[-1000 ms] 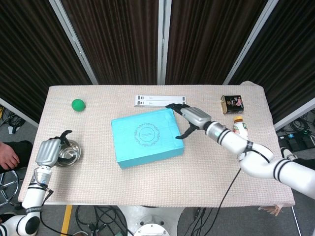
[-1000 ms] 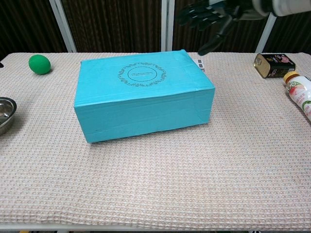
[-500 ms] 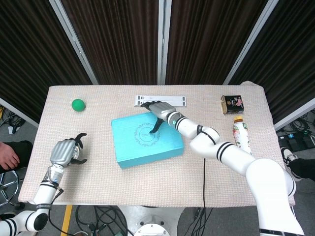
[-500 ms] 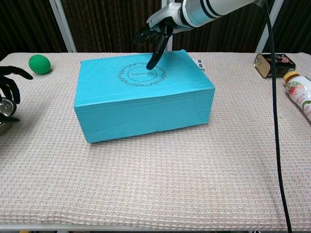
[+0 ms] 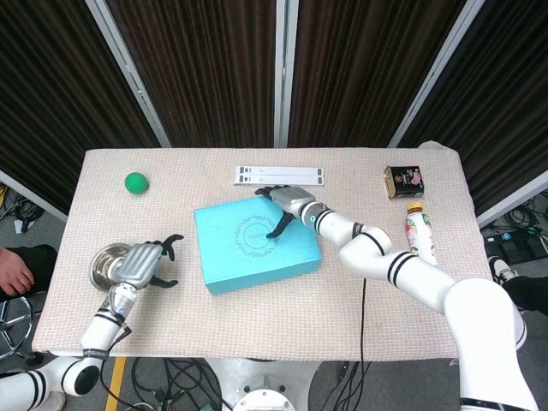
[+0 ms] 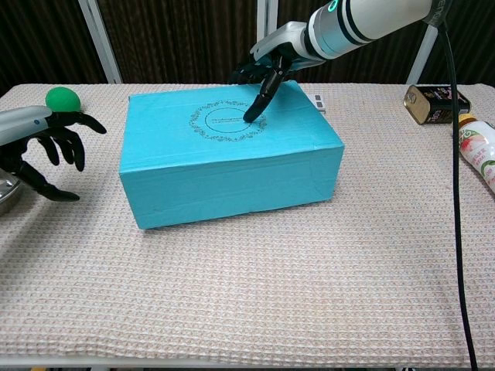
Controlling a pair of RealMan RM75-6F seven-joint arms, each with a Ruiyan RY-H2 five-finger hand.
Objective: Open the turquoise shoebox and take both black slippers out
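Observation:
The turquoise shoebox (image 5: pixel 256 240) (image 6: pixel 224 151) lies closed mid-table, with a round emblem on its lid. My right hand (image 5: pixel 284 204) (image 6: pixel 267 69) is over the lid's far right part, fingers spread, and one fingertip touches the lid by the emblem. At the left, my left hand (image 5: pixel 144 263) (image 6: pixel 42 147) hovers open with fingers apart, a short way from the box's left side and not touching it. The black slippers are hidden from both views.
A steel bowl (image 5: pixel 104 264) sits at the left edge behind my left hand. A green ball (image 5: pixel 135 182) (image 6: pixel 62 98) lies at the far left. A white strip (image 5: pixel 281 175) lies behind the box. A dark tin (image 5: pixel 404 181) (image 6: pixel 435 104) and a lying bottle (image 5: pixel 420 233) (image 6: pixel 479 147) are at the right.
My left hand has moved right, away from the bowl and toward the box's left side. My right hand has shifted toward the lid's middle and lowered a fingertip onto it.

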